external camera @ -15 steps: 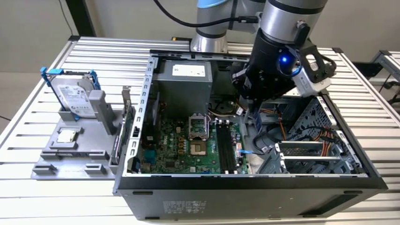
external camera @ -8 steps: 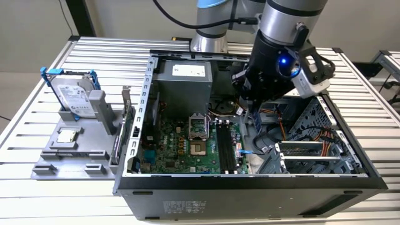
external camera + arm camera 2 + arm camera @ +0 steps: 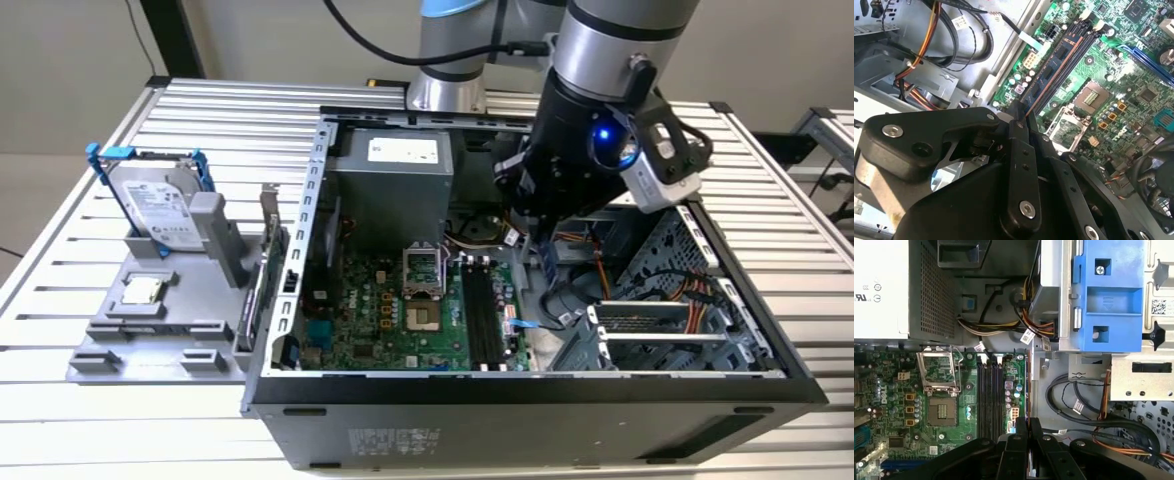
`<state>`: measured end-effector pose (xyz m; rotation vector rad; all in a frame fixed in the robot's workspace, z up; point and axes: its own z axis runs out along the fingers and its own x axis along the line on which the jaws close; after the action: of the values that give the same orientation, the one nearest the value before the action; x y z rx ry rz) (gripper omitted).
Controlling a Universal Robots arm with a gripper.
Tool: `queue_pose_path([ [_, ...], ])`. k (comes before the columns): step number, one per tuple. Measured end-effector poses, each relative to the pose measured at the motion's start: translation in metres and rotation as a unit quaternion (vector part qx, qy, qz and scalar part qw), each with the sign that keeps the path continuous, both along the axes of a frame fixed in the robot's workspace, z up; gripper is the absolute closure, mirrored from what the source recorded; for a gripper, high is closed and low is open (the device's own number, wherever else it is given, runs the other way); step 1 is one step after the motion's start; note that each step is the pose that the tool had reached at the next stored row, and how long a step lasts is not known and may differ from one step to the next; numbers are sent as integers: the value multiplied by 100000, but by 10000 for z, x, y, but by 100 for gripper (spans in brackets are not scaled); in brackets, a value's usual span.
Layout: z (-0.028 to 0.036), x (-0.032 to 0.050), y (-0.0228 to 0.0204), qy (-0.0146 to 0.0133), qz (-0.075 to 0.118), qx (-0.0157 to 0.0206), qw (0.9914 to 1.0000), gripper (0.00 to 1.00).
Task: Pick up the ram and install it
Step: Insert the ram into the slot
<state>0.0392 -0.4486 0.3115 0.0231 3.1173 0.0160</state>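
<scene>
The ram shows edge-on as a thin dark strip running out from between my black fingers. My gripper is shut on it. In the exterior view the gripper hangs inside the open computer case, over the motherboard's edge on the exterior view's right. The black memory slots lie just beside the held ram, and nothing sits in them. In the second wrist view the ram lines up along the slots, with the gripper above them.
The open case holds the power supply, an open processor socket, a drive cage and loose cables. A blue drive bracket is close by. On the exterior view's left, a grey holder carries the hard drive and processor chip.
</scene>
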Motion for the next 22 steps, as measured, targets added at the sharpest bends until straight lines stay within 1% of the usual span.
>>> queue_pose_path([
  [7, -30, -4, 0, 1, -6, 6, 100000, 100],
  [15, -85, -30, 0, 6, 7, 1, 100000, 100],
  [22, -104, -33, 0, 35, -1, -5, 100000, 100],
])
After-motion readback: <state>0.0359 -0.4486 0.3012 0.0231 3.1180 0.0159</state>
